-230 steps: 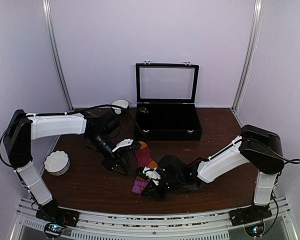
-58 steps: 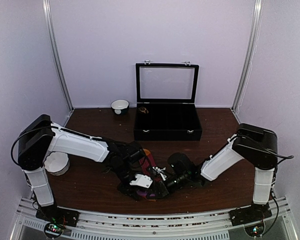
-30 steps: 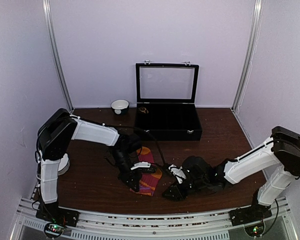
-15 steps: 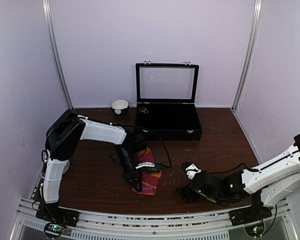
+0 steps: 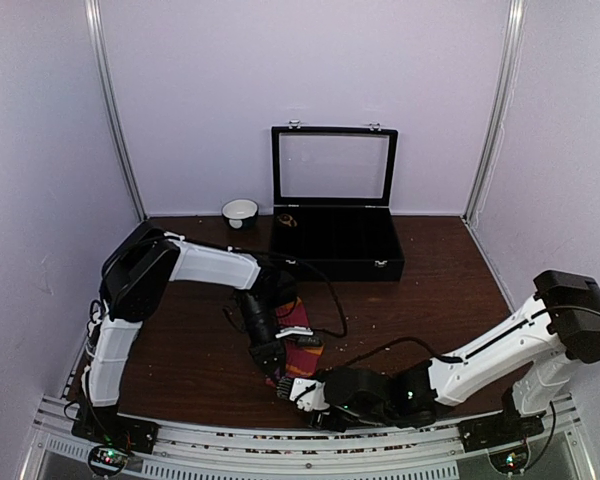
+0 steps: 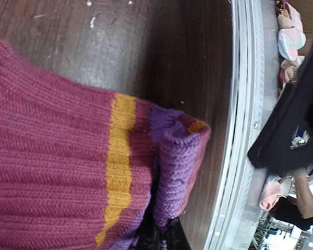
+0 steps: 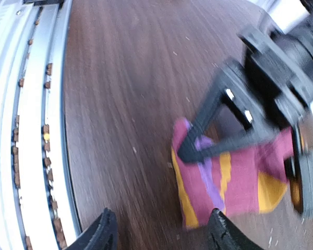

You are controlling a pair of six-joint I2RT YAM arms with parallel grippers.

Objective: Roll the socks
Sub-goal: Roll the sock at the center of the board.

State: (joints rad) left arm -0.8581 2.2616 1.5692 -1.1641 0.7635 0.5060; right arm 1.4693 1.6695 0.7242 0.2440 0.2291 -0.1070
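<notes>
A magenta sock (image 5: pixel 300 338) with orange and purple stripes lies flat on the dark wood table, near the front. My left gripper (image 5: pixel 278 370) points down at its near end and is shut on the purple cuff (image 6: pixel 175 172). In the left wrist view the dark fingers (image 6: pixel 159 237) pinch that cuff from below. My right gripper (image 5: pixel 305 392) lies low by the front edge, just right of the cuff and open. Its two fingertips (image 7: pixel 101 232) stand wide apart with bare table between them, and the sock (image 7: pixel 235 182) lies just ahead.
An open black case (image 5: pixel 335 262) with a glass lid stands at the back centre. A small white bowl (image 5: pixel 240 211) sits to its left. A metal rail (image 5: pixel 280 440) runs along the front edge, close to both grippers (image 7: pixel 31 130). Cables trail over the table.
My right arm swung out to the right, then came back low along the front edge to the sock's cuff. Its jaws stand open. My left gripper took hold of the sock.
</notes>
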